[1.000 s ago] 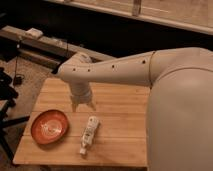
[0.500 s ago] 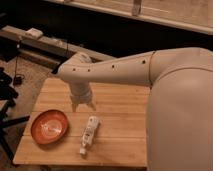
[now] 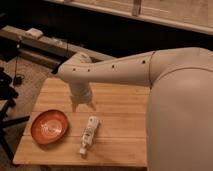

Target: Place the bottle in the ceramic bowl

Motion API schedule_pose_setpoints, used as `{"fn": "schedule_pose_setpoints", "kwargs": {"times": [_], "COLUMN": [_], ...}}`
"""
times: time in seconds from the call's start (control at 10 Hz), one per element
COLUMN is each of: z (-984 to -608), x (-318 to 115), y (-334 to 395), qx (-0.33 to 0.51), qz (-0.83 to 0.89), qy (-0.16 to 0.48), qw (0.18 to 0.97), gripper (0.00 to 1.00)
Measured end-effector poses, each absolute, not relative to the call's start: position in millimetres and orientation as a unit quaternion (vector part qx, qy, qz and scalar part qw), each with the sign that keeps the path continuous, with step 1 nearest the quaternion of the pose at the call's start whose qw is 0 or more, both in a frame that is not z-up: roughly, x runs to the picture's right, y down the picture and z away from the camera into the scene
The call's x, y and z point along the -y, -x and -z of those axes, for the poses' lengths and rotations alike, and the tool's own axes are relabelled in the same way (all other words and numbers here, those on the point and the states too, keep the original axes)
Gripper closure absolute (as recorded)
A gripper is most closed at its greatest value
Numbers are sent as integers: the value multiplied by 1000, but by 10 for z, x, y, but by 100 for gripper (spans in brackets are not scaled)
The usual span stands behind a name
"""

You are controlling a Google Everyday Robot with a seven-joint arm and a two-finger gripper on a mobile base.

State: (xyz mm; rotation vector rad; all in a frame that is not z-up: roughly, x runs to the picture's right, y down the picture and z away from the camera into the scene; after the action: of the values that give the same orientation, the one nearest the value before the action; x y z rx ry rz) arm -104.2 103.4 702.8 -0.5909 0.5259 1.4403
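Gripper (image 3: 83,105) hangs over the wooden table (image 3: 120,107), its two fingers spread apart and holding nothing. The bottle (image 3: 89,133) lies flat on the table just right of the ceramic bowl (image 3: 49,127), below the gripper

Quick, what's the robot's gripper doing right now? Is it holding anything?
Gripper: open, holding nothing, hanging over the table, apart from the bottle.

The right part of the wooden table (image 3: 120,100) is hidden behind the white arm (image 3: 175,95), itself cut off by the right and bottom edges, the label of the bottle (image 3: 89,132) cannot be read, and the gripper (image 3: 83,106), above the table just behind the bottle, is partly covered by its wrist.
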Motion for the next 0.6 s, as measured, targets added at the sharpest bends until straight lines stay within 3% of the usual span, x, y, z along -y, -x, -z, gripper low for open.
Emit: {"fn": "schedule_pose_setpoints", "kwargs": {"times": [0.3, 0.6], "z": [-7056, -7301], "x": [-1070, -1371], "y": [1013, 979], "qx": [-244, -261], "qz": [-640, -631], "qy": [265, 285], "qw": [679, 672], "gripper": [35, 35]}}
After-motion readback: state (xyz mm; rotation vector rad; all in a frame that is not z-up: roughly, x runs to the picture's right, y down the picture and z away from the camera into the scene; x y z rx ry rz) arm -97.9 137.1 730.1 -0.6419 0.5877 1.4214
